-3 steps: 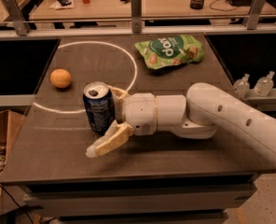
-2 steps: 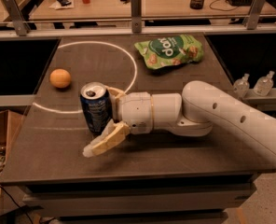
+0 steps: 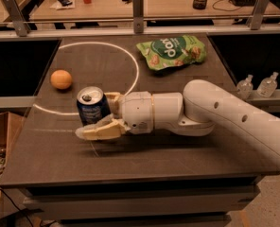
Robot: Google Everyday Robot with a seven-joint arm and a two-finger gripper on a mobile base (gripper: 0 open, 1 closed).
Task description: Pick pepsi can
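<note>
Bracketing pepsi can (image 3: 91, 109) on surface (image 3: 178, 160), gripper (image 3: 95, 115) fingers (image 3: 101, 130) spread either side, seemingly unclamped; next: squeeze w/o tipping, lift.

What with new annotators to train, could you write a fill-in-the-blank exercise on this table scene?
The end effector is at the pepsi can, which is dark ___.
The round fruit is ___ in colour.
The white line on the table traces a ___.
Missing: blue; orange; circle.
</note>
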